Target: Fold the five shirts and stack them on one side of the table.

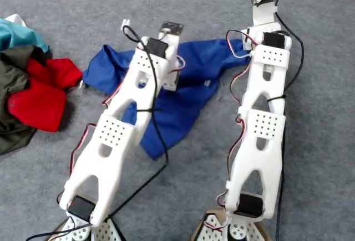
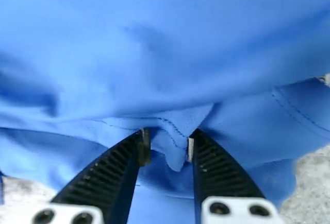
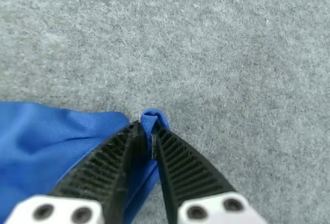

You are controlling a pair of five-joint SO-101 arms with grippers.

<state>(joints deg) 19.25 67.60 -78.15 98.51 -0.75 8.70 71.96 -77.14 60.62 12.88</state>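
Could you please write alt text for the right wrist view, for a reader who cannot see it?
The right gripper is shut on a corner of the blue shirt, which pokes up between its black ribbed fingers. The shirt lies on the grey felt table.

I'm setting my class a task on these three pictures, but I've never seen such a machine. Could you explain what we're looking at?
These are two white robot arms side by side on a grey felt-covered table. One picture looks down from a fixed camera above; the other two come from cameras on each arm's wrist, looking along its black ribbed fingers. A crumpled blue cloth shirt lies beneath the arms. The left gripper is part open around a fold in it; the right gripper pinches one corner. A heap of red, teal and dark green shirts lies past the left arm.
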